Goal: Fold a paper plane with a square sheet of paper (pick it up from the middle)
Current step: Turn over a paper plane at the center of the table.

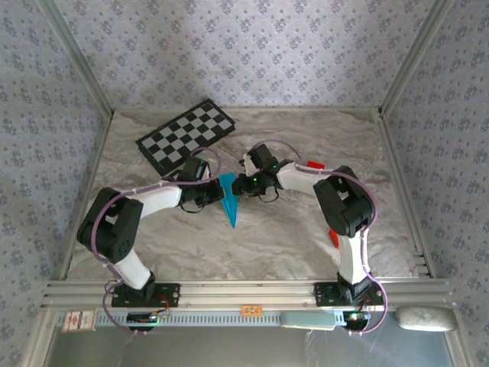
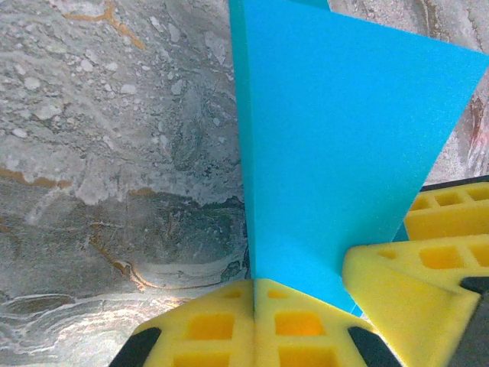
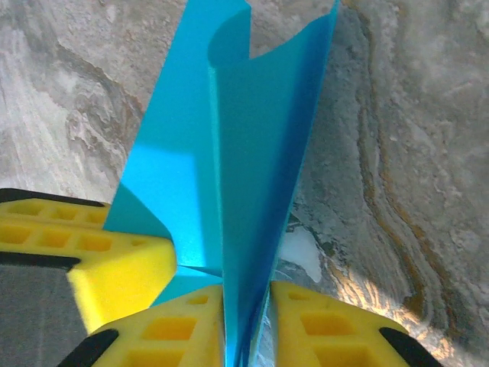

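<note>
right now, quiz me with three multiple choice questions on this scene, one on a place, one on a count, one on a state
1. Where does the checkered board lie on the table?
A) far side, left of the middle
B) near right corner
C) between the two grippers

2. How many red blocks show in the top view?
A) none
B) two
C) five

3. What is the left gripper doing?
A) standing wide open
B) shut on a red block
C) shut on the paper plane

Answers:
1 A, the board sits toward the back wall, left of centre.
2 B, one lies by the right arm's forearm, another by its elbow.
3 C, in the left wrist view its jaws meet on the cyan fold.
</note>
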You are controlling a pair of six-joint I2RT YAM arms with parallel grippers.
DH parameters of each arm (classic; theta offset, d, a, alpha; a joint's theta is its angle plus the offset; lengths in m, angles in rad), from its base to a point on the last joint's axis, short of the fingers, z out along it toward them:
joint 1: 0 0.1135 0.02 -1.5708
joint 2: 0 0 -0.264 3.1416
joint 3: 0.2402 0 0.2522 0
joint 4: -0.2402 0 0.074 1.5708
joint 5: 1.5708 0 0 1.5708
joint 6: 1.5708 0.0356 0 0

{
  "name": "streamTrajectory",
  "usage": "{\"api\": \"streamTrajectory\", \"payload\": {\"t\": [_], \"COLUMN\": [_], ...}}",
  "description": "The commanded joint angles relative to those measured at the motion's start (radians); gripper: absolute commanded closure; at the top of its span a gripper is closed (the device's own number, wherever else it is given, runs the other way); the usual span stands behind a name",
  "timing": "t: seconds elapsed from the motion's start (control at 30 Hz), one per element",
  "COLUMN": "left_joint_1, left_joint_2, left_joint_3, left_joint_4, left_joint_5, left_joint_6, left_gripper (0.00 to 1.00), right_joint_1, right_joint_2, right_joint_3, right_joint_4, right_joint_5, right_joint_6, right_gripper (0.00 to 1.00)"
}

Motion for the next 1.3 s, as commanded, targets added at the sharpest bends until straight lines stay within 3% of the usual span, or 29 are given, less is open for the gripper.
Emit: {"api": "streamTrajectory", "payload": {"t": [0.0, 0.2, 0.93, 1.27], "left_joint_1": [0.007, 0.010, 0.012, 0.012], "left_joint_2": [0.016, 0.022, 0.038, 0.038], "left_joint_3": [0.000, -0.001, -0.001, 0.001], "left_joint_4": [0.006, 0.000, 0.002, 0.003], "left_joint_5": [0.013, 0.009, 0.020, 0.026], "left_joint_6": [0.019, 0.019, 0.032, 0.033], "left_gripper": [1.00, 1.00, 1.00, 1.00], "right_joint_1": [0.001, -0.005, -0.034, -0.017], "right_joint_2": [0.008, -0.035, -0.118, -0.065], "right_joint_3": [0.017, -0.022, -0.172, -0.110], "right_joint_4": [-0.034, 0.011, 0.140, 0.102], "right_joint_5": [0.015, -0.007, 0.024, -0.012], "right_joint_6": [-0.010, -0.004, 0.046, 0.018], "right_gripper": [0.75, 0.68, 0.63, 0.64]}}
